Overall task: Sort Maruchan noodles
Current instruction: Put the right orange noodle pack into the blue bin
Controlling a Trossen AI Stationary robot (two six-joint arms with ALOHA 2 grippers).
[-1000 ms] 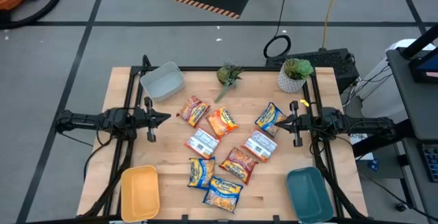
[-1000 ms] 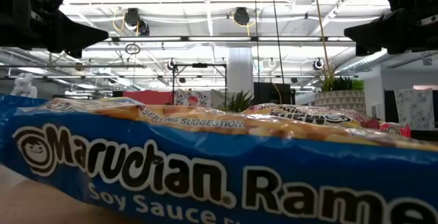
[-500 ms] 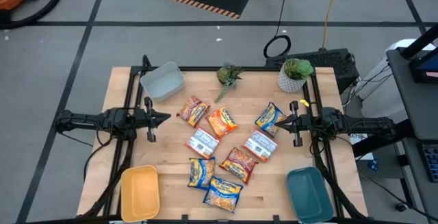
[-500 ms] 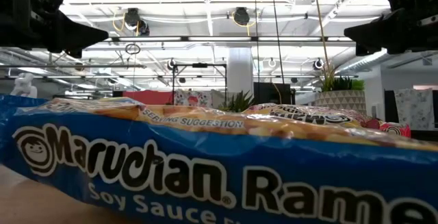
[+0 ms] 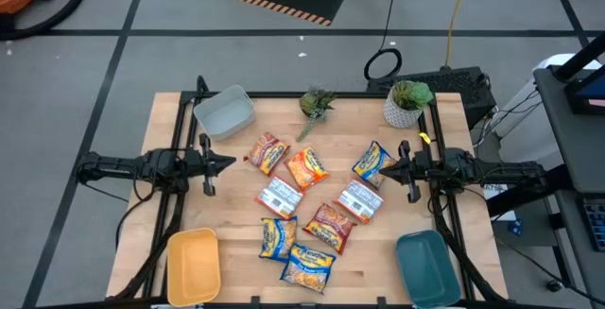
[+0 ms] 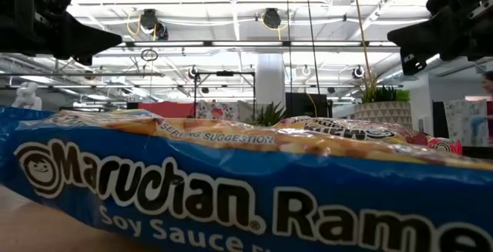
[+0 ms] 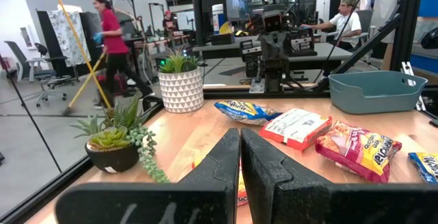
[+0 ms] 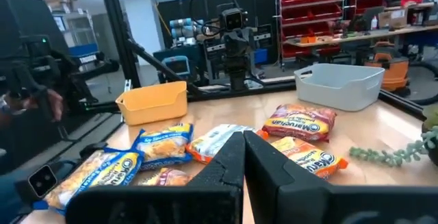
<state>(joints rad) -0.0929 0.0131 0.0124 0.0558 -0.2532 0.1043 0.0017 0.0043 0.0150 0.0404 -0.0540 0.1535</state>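
Note:
Several Maruchan packets lie flat in the middle of the table: a red one (image 5: 267, 152), an orange one (image 5: 306, 168), a blue-and-yellow one (image 5: 373, 163), two white ones (image 5: 280, 197) (image 5: 360, 200), and others nearer the front edge (image 5: 307, 265). A blue packet (image 6: 231, 198) fills the low view. My left gripper (image 5: 232, 163) (image 7: 240, 138) hovers shut at the table's left, pointing at the packets. My right gripper (image 5: 386, 168) (image 8: 243, 142) hovers shut at the right, just beside the blue-and-yellow packet.
A grey bin (image 5: 223, 112) stands at the far left corner, a yellow bin (image 5: 193, 264) at the near left, a teal bin (image 5: 426, 264) at the near right. Two potted plants (image 5: 317, 104) (image 5: 406, 101) stand along the far edge. People (image 7: 113, 39) move in the room beyond.
My right arm has shifted a little. In the low view its front end now tips slightly downward. The left arm and the packets have stayed where they were.

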